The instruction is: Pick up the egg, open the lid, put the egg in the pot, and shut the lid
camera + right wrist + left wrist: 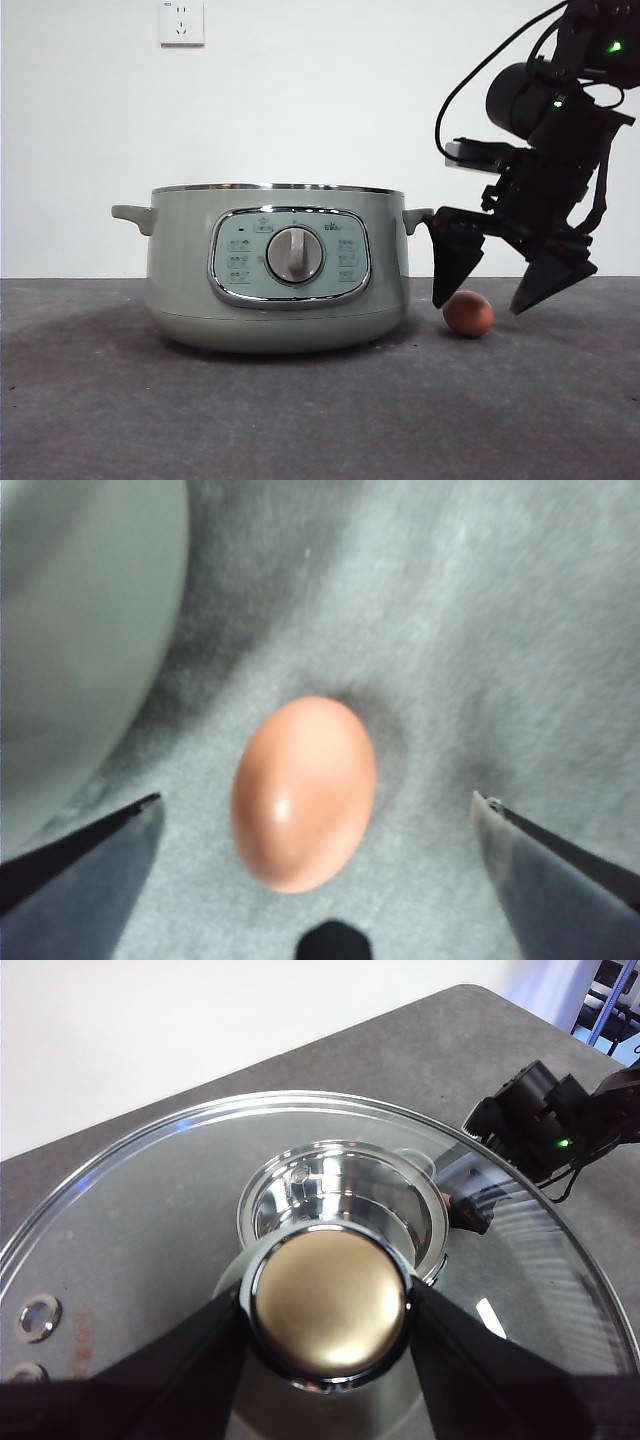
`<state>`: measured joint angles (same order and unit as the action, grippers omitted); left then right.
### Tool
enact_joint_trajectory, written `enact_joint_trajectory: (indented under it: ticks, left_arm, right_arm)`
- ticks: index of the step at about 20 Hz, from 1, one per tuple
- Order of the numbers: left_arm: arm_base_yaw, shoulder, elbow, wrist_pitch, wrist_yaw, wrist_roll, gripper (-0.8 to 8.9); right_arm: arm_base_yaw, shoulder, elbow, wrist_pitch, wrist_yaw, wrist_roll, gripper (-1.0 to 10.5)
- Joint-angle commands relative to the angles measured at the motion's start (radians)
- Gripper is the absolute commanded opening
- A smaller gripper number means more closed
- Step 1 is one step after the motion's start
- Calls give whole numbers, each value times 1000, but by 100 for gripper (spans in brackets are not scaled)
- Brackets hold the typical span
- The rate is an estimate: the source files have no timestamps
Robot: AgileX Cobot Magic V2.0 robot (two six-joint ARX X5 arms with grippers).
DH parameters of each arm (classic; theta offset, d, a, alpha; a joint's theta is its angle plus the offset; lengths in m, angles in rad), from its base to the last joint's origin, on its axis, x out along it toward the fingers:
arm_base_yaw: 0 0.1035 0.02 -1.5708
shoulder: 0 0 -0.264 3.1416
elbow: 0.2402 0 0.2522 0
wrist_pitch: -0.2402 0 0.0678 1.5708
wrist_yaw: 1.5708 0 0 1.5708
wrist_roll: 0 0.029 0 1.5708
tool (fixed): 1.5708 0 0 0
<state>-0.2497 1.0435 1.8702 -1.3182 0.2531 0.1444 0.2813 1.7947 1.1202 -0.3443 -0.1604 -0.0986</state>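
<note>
You are at the egg-pickup step. The right gripper (490, 300) hangs just above the egg (468, 313), jaws spread wide to either side and touching nothing; the egg lies on the table (300, 420) just beside the pot (275, 270). The left gripper (330, 1310) is clamped on the lid (150, 1250) knob (330, 1302). Next, lower the right gripper until the jaws flank the egg, then close gently.

We note the front view looks level across the table, close. The right wrist view looks steeply down, the left at a slant; front and right wrist share the egg (468, 313).
</note>
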Motion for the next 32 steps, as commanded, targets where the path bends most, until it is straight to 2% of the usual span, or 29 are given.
enact_joint_trajectory:
  ticks: [1,3,5,6,16,25,28,32]
  left_arm:
    - [2,-12,16,45,8,-10,-8]
    - [2,-11,16,46,8,-10,-8]
    - [2,-11,16,47,8,-10,-8]
    - [2,-10,16,47,8,-10,-8]
    - [2,-10,16,47,8,-9,-8]
    - [2,-10,16,47,8,-5,-8]
    - [2,-10,16,46,9,-5,-8]
    - [2,-4,16,45,13,-5,-8]
  right_arm:
    - [2,23,3,3,1,-5,436]
    - [2,23,3,18,1,20,387]
    - [2,23,3,23,0,32,87]
    - [2,23,3,26,0,32,-4]
    - [1,-16,3,2,-7,72,-12]
    - [9,-380,5,-143,-7,107,-12]
    - [71,-444,39,-117,-8,106,-12]
    - [213,-387,162,-93,-7,106,-12]
